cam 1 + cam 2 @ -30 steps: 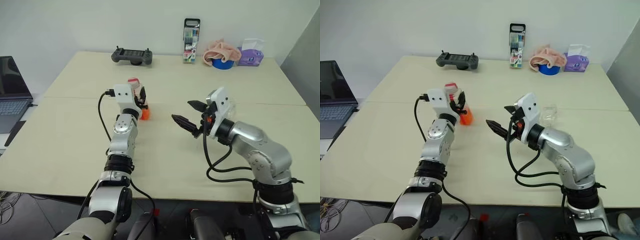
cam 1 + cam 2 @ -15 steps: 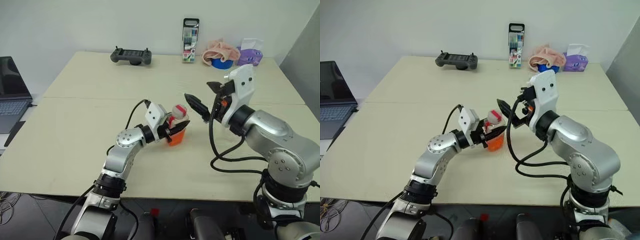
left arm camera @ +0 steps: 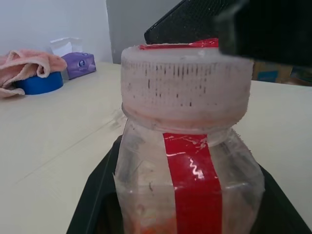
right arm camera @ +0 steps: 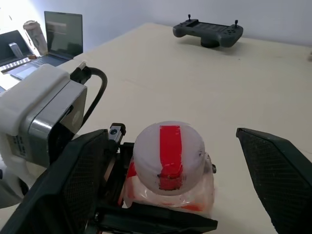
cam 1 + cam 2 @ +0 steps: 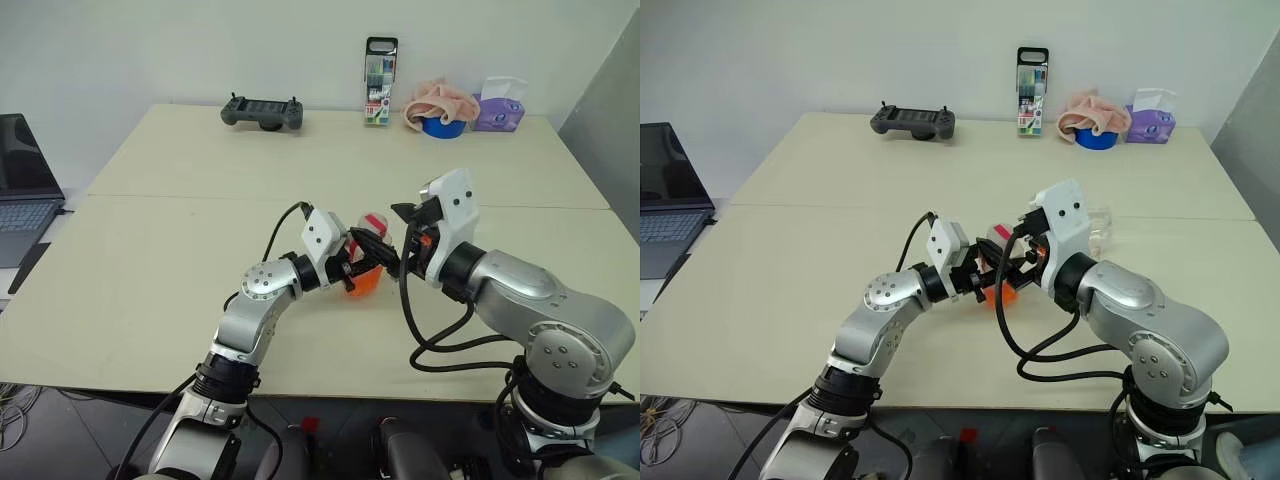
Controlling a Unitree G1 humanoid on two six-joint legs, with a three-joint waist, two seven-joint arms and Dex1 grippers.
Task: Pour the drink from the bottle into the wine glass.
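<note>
Left jaws clamp bottle (image 4: 169, 168) (red-taped cap), right jaws seemingly spread

Both arms built from silver-grey rounded metal segments joined by black ribbed collars. White boxy plastic wrist housing fitted on left arm (image 5: 322, 233) and right arm (image 5: 449, 208). Black two-finger left gripper (image 5: 362, 268), finely textured black pads (image 4: 278, 168) on right gripper (image 4: 170, 195). Black cables looped along forearms; orange detail noted at right wrist.
</note>
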